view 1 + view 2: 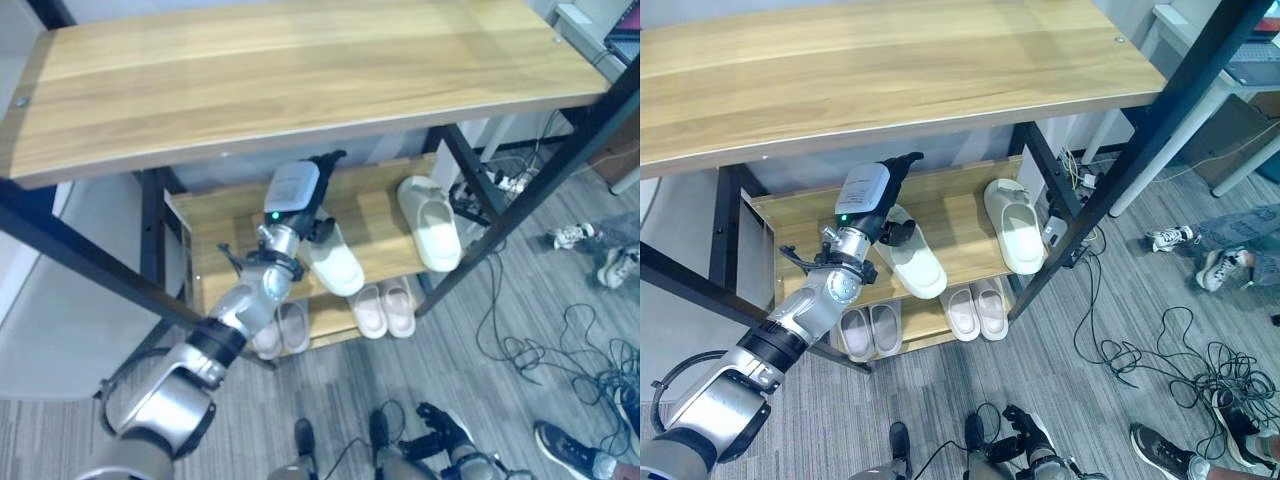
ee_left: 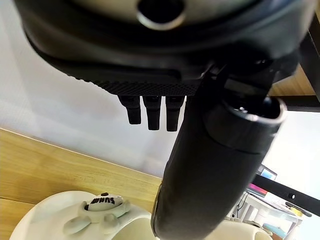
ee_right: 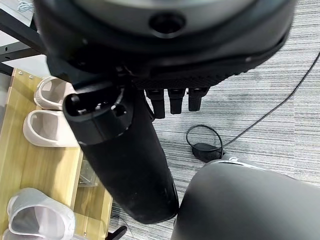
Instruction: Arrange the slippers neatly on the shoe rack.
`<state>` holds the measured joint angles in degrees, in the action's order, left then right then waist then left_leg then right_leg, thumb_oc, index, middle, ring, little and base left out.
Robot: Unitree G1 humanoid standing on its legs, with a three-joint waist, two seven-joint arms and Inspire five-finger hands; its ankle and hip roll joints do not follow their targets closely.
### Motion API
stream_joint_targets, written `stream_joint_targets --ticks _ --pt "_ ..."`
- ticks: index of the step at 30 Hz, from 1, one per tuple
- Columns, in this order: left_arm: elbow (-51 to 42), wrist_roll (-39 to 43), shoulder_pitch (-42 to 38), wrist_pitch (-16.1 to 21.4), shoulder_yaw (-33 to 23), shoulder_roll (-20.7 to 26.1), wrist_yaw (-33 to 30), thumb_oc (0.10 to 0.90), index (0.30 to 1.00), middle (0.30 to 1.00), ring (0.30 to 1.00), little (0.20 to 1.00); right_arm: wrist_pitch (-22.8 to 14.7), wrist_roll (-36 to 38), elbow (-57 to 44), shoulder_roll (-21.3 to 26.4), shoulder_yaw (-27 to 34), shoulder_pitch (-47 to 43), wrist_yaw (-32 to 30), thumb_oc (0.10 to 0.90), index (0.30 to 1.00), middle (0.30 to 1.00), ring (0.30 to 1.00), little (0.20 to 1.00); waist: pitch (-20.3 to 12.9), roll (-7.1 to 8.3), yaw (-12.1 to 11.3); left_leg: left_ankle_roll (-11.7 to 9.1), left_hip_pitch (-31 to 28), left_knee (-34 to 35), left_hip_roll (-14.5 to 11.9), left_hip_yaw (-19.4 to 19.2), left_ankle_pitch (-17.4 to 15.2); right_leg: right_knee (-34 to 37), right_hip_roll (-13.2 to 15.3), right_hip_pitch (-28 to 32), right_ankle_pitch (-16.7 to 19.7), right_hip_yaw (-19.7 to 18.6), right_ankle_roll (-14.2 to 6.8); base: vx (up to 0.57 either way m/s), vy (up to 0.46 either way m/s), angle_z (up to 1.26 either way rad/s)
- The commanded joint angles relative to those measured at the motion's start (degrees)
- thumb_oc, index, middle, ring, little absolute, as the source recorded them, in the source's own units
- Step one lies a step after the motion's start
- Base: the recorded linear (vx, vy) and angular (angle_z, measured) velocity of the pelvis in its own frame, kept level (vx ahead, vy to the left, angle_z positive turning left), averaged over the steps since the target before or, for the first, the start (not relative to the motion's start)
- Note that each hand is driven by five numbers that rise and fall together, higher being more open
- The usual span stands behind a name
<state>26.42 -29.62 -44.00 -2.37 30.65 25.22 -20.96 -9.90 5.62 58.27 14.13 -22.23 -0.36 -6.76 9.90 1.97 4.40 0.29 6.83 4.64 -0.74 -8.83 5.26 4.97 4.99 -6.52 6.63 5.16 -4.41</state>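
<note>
Wooden top shelf (image 1: 300, 80) of the shoe rack (image 1: 1185, 90) spans the upper part of both eye views; black metal frame legs run down at each side; grey carpet floor (image 1: 1120, 300) below with loose cables (image 1: 1180, 360) to the right and a person's shoes (image 1: 1165, 238) at the far right.

Middle shelf (image 1: 375, 215) holds two white slippers; right white slipper (image 1: 430, 222) lies near the right end, heel towards the robot; left white slipper (image 1: 332, 262) sits well apart from it, angled, overhanging the front edge.

Bottom shelf (image 1: 925, 325) carries two pairs of pale pink slippers side by side: one pair (image 1: 977, 308) under the middle, the other pair (image 1: 870, 328) further left, partly behind the arm.

Left hand (image 1: 318, 205) is reached in under the top shelf, right over the toe end of the left white slipper; fingers (image 2: 152, 112) look straight and relaxed in the left wrist view, thumb extended, nothing clamped; the slipper with its small charm shows just beyond the thumb; contact with it can't be told.

Right hand (image 3: 172, 100) hangs low over the carpet beside the rack's end; fingers straight, holding nothing.
</note>
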Motion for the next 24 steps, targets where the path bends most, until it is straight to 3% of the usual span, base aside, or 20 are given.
stream_joint_targets --ticks 1,24 --pt "0.5 -0.2 -9.3 3.0 -3.1 -4.0 -3.9 0.8 0.9 0.9 0.9 0.9 -1.3 0.0 -1.2 0.6 -1.3 1.6 -0.6 0.8 0.9 0.9 0.9 0.9 -2.1 -2.7 -1.1 -1.3 -0.4 0.4 0.9 4.5 -5.0 -2.8 1.0 0.0 -5.4 4.4 -3.6 0.0 0.0 0.0" --pt "6.8 -4.4 -9.8 -0.2 -1.4 -4.3 -3.7 0.8 0.9 0.9 0.9 0.9 -1.5 -0.1 -2.0 1.1 -2.2 0.9 -1.1 0.8 0.9 0.9 0.9 0.9 -0.2 -1.73 -1.2 -1.2 0.8 0.4 0.3 4.3 -4.7 -2.9 0.5 -1.5 -5.1 4.1 -3.5 0.0 0.0 0.0"
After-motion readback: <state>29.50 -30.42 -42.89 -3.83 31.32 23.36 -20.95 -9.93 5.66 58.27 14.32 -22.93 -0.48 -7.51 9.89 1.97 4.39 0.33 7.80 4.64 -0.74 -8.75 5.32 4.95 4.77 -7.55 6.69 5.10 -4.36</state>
